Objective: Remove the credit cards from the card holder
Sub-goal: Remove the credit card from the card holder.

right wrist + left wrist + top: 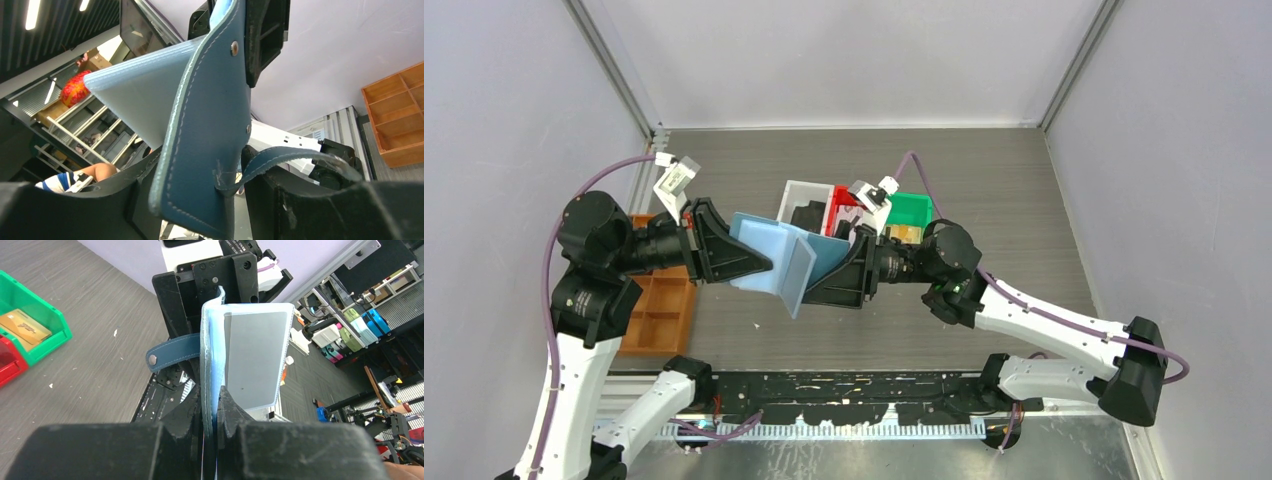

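Note:
The blue card holder hangs open in the air between my two grippers. My left gripper is shut on its left flap, and the flap's edge runs up from between the fingers. A silvery-grey card sits in the pale blue inner slot. The tab with the snap button hangs to the left. My right gripper is part open around the other flap, whose dark blue outside fills the right wrist view. A gold card lies in the green bin.
White, red and green bins stand in a row just behind the holder; a black object lies in the white one. An orange-brown compartment tray sits at the left under my left arm.

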